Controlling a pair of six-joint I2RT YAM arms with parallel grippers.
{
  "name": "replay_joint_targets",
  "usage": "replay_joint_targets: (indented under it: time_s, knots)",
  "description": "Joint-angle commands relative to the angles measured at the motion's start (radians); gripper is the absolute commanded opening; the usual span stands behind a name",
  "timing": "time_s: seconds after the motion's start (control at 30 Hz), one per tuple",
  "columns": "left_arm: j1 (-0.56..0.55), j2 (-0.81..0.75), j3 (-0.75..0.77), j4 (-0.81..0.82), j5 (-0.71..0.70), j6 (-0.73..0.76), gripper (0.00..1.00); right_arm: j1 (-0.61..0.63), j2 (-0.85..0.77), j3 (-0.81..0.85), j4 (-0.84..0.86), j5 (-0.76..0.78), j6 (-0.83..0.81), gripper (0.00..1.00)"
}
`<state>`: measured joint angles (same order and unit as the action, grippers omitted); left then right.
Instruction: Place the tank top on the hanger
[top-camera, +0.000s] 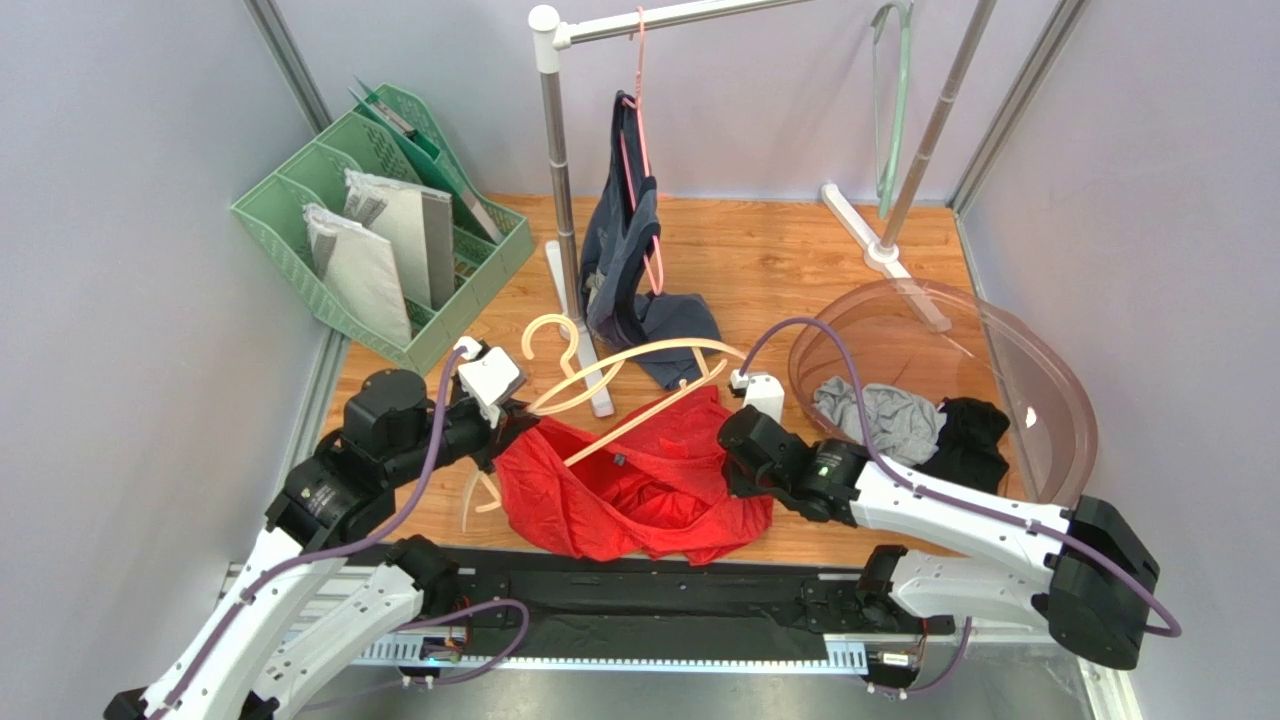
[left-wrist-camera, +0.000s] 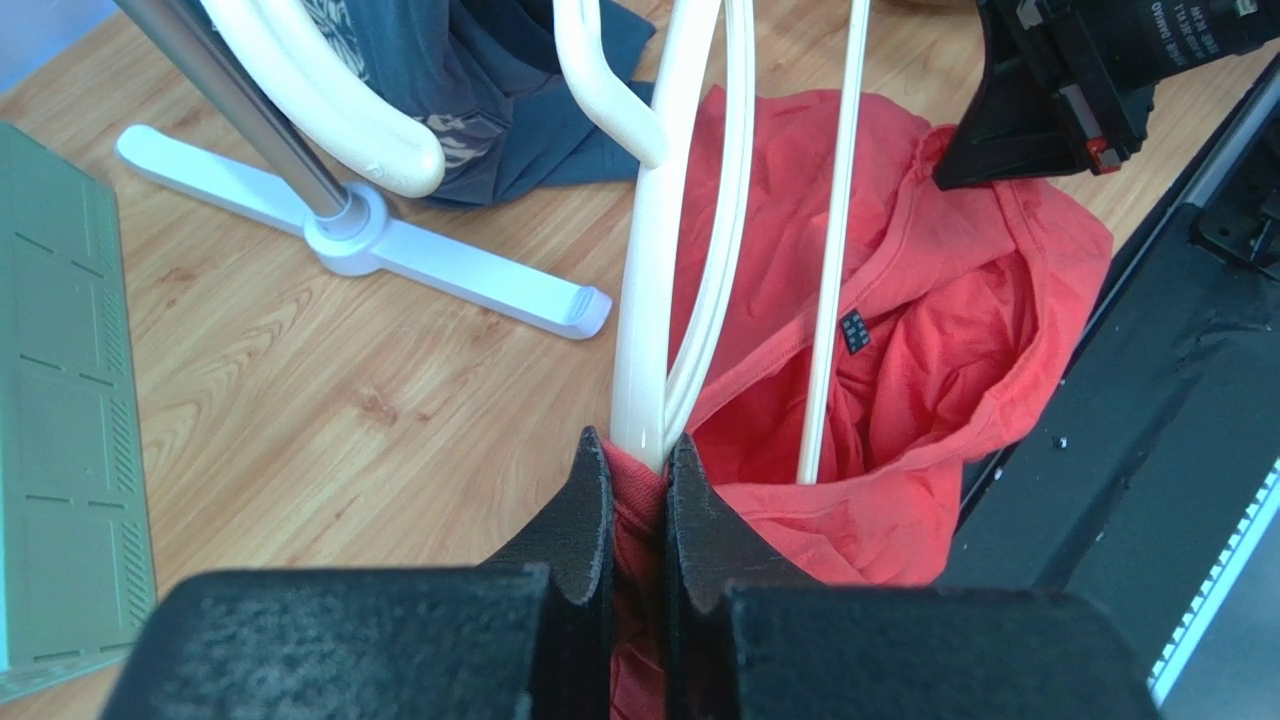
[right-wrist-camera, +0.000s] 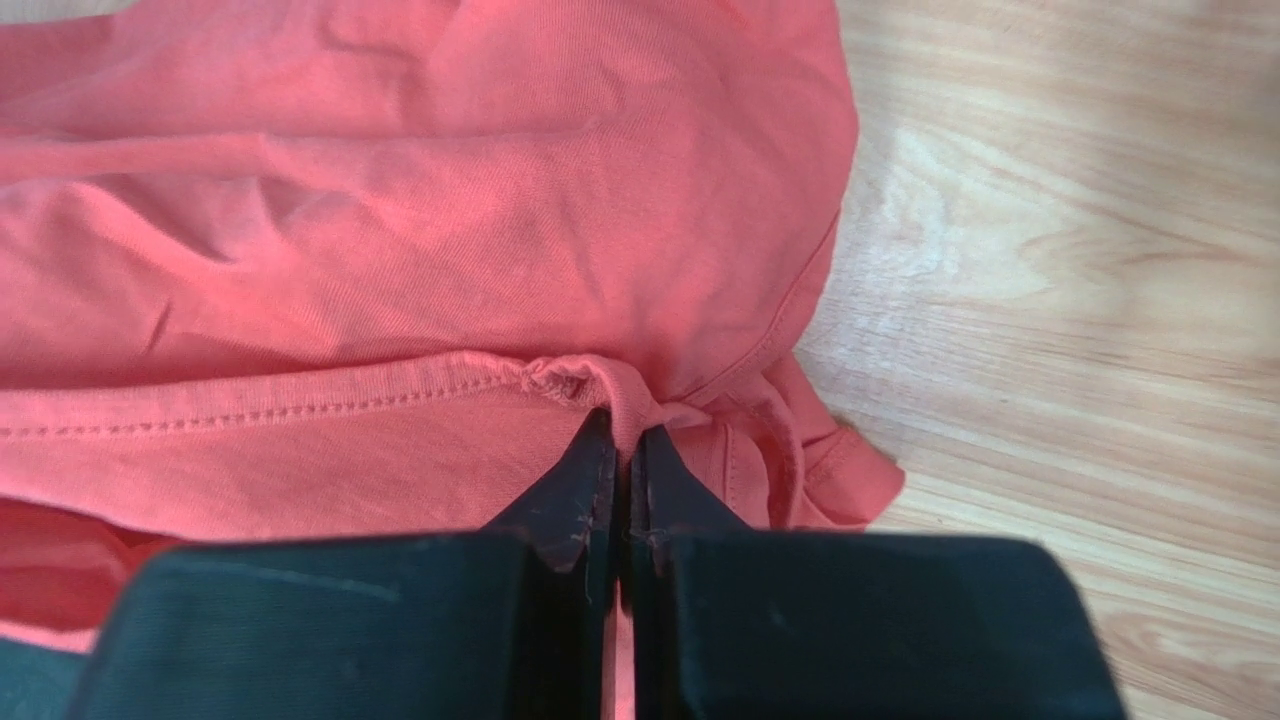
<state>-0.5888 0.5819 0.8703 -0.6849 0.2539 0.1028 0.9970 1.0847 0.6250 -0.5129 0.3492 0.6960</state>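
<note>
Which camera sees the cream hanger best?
The top external view: it shows the cream hanger with its hook and both shoulders, held up partly inside the red tank top. The left wrist view shows only parts of it close up. The right wrist view shows none, just red cloth.

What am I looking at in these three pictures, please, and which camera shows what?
These are two robot arms bolted at the near edge of a wooden table. The wide picture comes from a fixed camera above and behind them. The other two come from a camera on each wrist, looking along that arm's black fingers.

On the table lie a red tank top with a cream hanger held up partly inside it, a green file rack, and a clear pink bowl holding a grey cloth. A navy top hangs from a rail behind.

The left gripper is shut on red fabric, right where the hanger's end meets its fingertips. The right gripper pinches a stitched edge of the tank top.
</note>
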Motion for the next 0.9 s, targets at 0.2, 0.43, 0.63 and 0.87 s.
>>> replay_joint_targets:
  time_s: [0.2,0.43,0.63,0.87]
  knots:
    - [-0.003,-0.093,-0.004,0.081,0.024,-0.018,0.0,-0.076,-0.146,0.183,-0.189,0.097,-0.092,0.0]
    - [-0.003,-0.142,-0.013,0.102,0.065,-0.018,0.0,-0.141,-0.198,0.226,-0.253,0.129,-0.131,0.0]
    - [-0.003,-0.163,-0.016,0.125,0.145,-0.014,0.0,-0.239,-0.232,0.248,-0.279,0.137,-0.193,0.0]
    - [-0.003,-0.151,-0.016,0.137,0.232,-0.012,0.0,-0.402,-0.244,0.33,-0.282,0.083,-0.3,0.0]
